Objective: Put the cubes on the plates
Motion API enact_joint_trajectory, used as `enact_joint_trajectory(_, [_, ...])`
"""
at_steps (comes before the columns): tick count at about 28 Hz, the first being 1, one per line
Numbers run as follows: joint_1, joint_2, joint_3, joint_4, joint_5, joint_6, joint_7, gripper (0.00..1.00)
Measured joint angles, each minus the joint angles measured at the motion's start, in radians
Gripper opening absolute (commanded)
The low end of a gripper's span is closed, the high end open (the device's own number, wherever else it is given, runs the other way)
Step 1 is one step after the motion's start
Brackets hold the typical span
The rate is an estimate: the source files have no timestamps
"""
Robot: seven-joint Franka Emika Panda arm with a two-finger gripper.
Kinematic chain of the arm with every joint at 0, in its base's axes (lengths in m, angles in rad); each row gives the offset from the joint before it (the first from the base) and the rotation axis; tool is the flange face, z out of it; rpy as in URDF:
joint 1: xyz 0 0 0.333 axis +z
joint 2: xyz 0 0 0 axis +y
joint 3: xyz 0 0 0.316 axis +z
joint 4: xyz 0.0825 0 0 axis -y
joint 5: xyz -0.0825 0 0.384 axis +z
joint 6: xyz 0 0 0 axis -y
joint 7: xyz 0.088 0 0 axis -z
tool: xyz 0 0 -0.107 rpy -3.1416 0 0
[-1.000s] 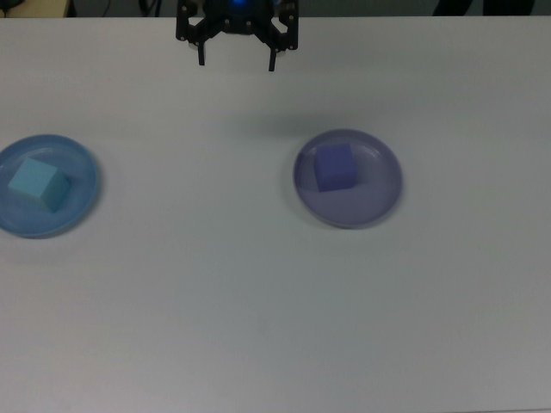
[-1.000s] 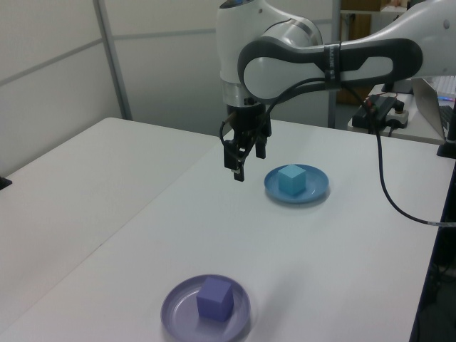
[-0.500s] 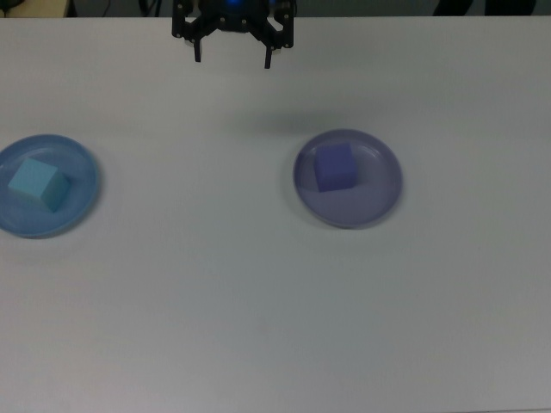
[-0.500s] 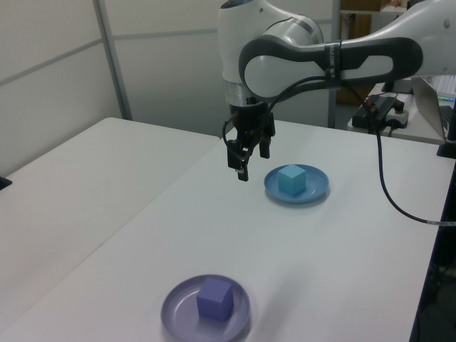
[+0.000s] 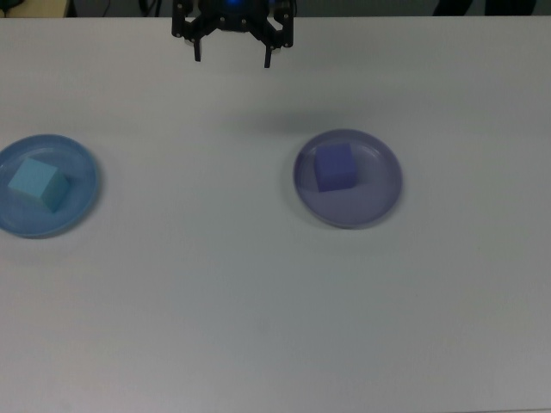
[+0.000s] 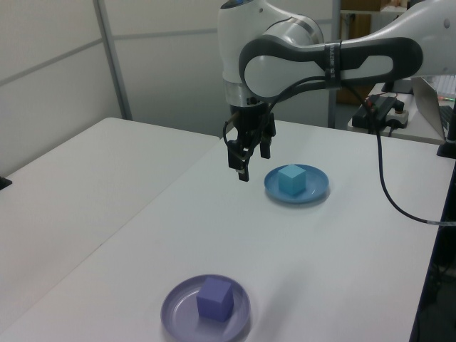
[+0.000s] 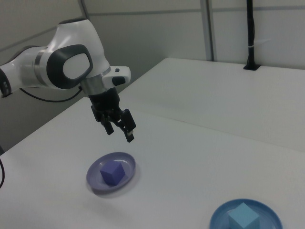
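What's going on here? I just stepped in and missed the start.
A Franka arm has been sorting cubes onto plates. The cyan cube sits on the blue plate, the purple cube on the lavender plate. The gripper hangs open and empty above the table, touching nothing.

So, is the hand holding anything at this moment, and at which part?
Nothing is held. The hand is open and empty above the table, while the purple cube and the cyan cube each rest on a plate.

The top view's left edge crops the blue plate point(image 5: 82, 185).
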Motion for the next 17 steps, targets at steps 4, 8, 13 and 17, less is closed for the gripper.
enact_joint_trajectory(4, [0.000,0.000,0.000,0.000,0.001,0.000,0.000,1.00])
enact_joint_trajectory(8, [0.000,0.001,0.000,0.000,0.023,0.000,0.000,1.00])
enact_joint_trajectory(13, [0.000,0.001,0.000,0.000,0.032,0.000,0.000,1.00])
enact_joint_trajectory(17, [0.000,0.001,-0.001,0.000,0.032,0.000,0.000,1.00])
